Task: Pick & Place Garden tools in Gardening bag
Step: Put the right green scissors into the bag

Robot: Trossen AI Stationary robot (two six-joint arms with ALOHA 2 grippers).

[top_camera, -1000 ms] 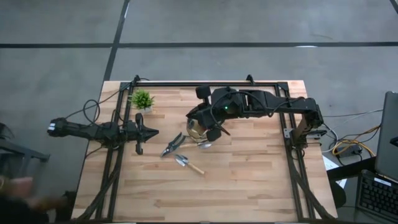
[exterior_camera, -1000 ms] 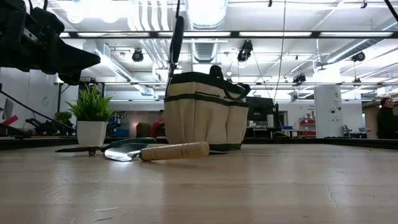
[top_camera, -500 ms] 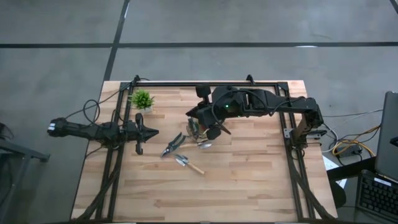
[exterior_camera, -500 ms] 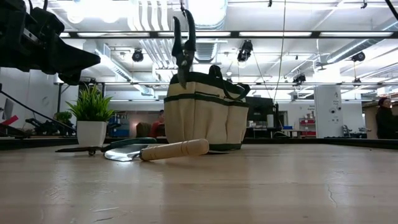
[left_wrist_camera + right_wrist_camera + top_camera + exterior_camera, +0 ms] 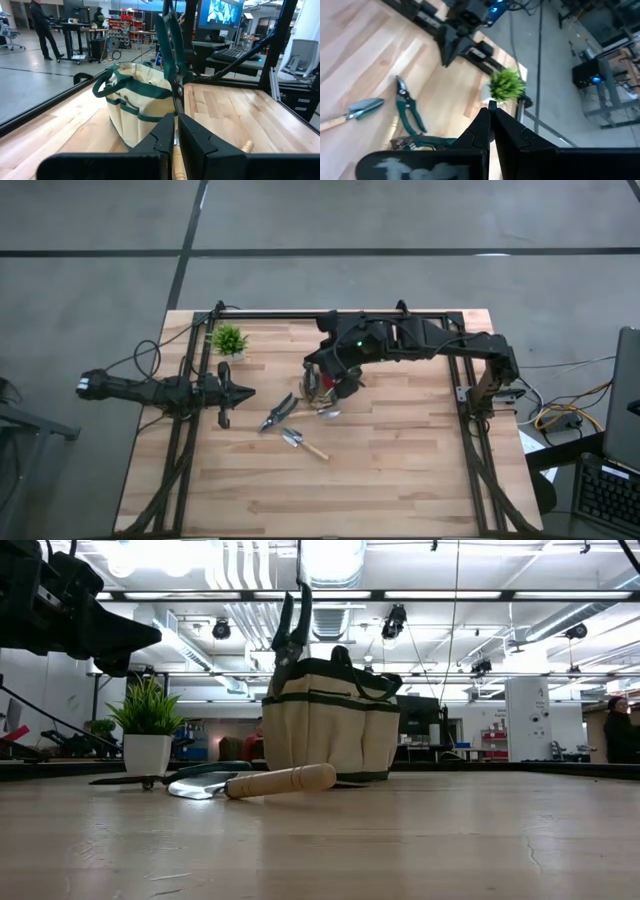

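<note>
The tan gardening bag (image 5: 330,725) with green trim stands on its base mid-table, under my right arm (image 5: 400,340). My right gripper (image 5: 490,106) is shut above it. A green-handled pruner (image 5: 292,630) hangs upright, head down, at the bag's rim; it also shows in the left wrist view (image 5: 170,50). A second pruner (image 5: 278,412) and the wooden-handled trowel (image 5: 303,444) lie flat on the table. Something red (image 5: 346,378) shows in the bag. My left gripper (image 5: 248,392) is shut and empty at the table's left. My right gripper is shut above the hanging pruner. A thin dark strand (image 5: 297,560) runs up from the handle tops out of the low view, so the place of contact does not show. The pruner hangs upright, handles up, its head (image 5: 286,662) at the bag's rim.
A small potted plant (image 5: 229,340) stands at the far left near the frame rail. The near half of the table (image 5: 380,490) is bare wood. People show in the room behind the table.
The hanging pruner has turned from edge-on to face-on and has come down, so its head is now at the bag's rim. My right arm has shifted slightly toward the table's far edge.
</note>
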